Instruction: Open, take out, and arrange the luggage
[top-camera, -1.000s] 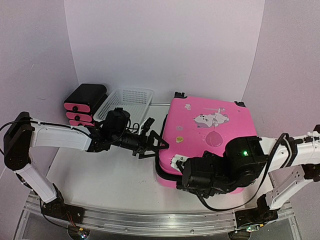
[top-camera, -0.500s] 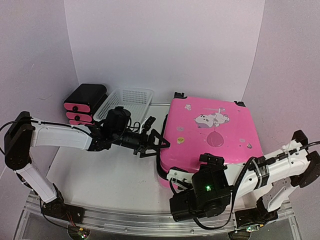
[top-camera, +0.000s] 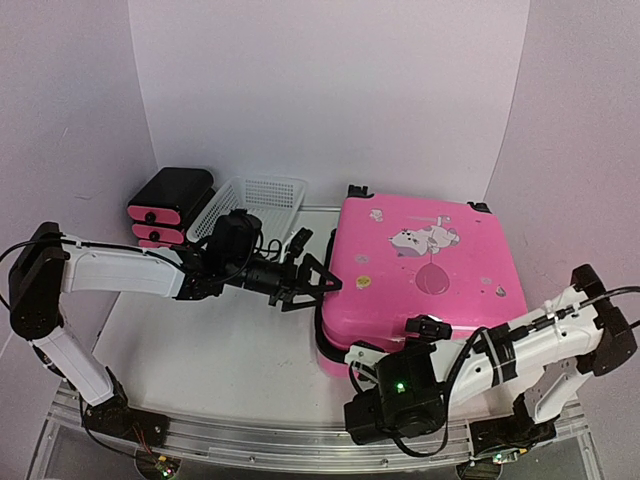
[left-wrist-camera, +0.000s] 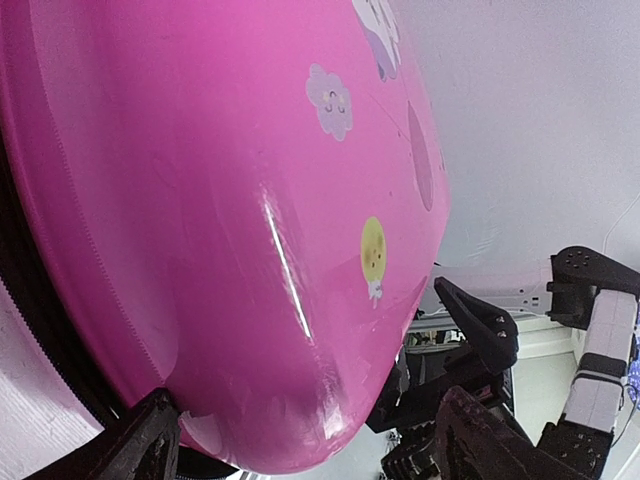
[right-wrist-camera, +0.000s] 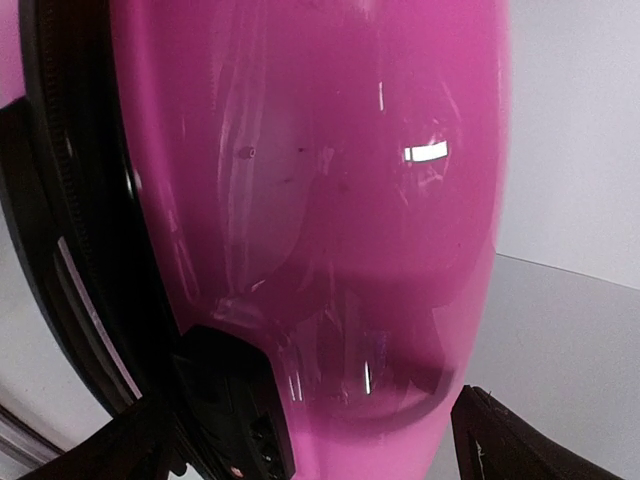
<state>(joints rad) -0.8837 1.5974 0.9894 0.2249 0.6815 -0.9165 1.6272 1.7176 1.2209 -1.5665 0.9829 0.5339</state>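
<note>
Right gripper (top-camera: 392, 338) drops off the pink suitcase (top-camera: 420, 270) to its near corner, fingers splayed; left gripper (top-camera: 318, 268), splayed too, at its left edge.

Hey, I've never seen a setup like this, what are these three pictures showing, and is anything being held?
These are two robot arms bolted at the near edge of a table. The wide picture comes from a camera above and behind them; the two close-ups come from cameras on the wrists, both filled by the pink suitcase. It lies flat, lid up. At the back left stand a drawer unit and a white basket. The left pincer is at the suitcase's left side, the right pincer at its near left corner. Both are open and hold nothing.
</note>
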